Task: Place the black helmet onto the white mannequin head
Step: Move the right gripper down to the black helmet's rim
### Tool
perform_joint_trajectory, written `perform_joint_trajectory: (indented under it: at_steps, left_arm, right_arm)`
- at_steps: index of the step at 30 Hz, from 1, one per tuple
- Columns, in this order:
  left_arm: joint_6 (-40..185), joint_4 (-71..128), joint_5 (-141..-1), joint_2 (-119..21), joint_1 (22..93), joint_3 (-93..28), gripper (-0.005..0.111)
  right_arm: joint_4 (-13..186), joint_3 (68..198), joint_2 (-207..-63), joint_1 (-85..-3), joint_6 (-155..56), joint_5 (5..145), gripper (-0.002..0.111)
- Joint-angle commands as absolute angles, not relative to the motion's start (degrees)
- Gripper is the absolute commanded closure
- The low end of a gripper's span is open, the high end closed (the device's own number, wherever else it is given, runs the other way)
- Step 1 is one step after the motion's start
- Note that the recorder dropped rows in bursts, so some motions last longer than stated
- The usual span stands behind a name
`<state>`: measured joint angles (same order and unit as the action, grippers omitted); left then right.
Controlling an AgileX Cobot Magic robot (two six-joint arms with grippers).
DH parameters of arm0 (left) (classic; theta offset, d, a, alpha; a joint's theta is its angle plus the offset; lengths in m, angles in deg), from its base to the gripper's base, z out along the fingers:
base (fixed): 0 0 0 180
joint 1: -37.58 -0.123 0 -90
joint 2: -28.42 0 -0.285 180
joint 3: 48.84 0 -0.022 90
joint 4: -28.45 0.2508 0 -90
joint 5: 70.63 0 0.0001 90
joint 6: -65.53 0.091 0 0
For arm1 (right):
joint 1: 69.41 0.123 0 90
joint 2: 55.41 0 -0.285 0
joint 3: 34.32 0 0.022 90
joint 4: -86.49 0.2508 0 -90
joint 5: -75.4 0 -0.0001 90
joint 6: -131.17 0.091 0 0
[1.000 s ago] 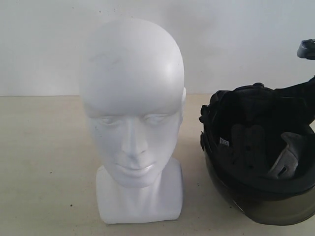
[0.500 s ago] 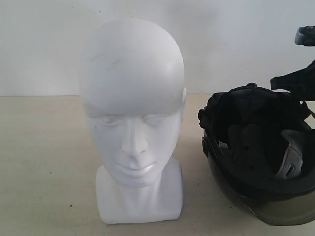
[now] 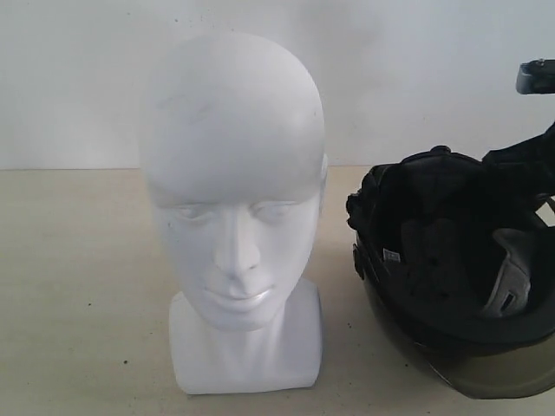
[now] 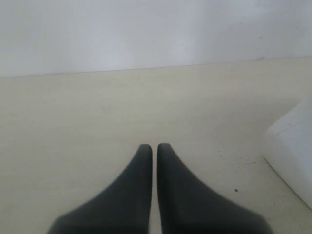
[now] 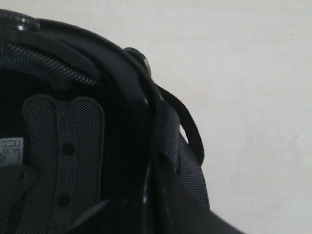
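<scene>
Right hand [image 5: 148, 214] clenched on the rim of the matte black visored helmet [image 3: 451, 260], left hand [image 4: 154, 148] clenched empty: this looks like the pick-up step, and next the helmet needs lifting above the glossy white mannequin head [image 3: 232, 165].

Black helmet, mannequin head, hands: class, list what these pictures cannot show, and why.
black helmet: exterior view, right edge cuts off shell and visor.
right hand: right wrist view, fingertips lost against dark helmet rim.
white mannequin head: left wrist view, only base corner shows.
left hand: outside exterior view.
</scene>
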<state>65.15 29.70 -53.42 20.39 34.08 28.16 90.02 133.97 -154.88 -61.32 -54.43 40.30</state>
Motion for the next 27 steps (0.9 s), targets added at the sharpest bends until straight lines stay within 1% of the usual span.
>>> perform_joint_trajectory:
  at_steps: [1, 13, 27]
  left_arm:
    - [65.0, 29.3, -53.4, 20.6, 34.4, 28.4, 0.102]
    - [65.0, 29.3, -53.4, 20.6, 34.4, 28.4, 0.102]
    - [65.0, 29.3, -53.4, 20.6, 34.4, 28.4, 0.102]
  right_arm:
    - [86.8, 134.3, -157.6, -61.5, -53.0, 41.1, 0.108]
    - [85.7, 134.7, -158.7, -61.5, -52.6, 47.9, 0.108]
    - [85.6, 135.4, -158.7, -61.5, -53.5, 47.5, 0.108]
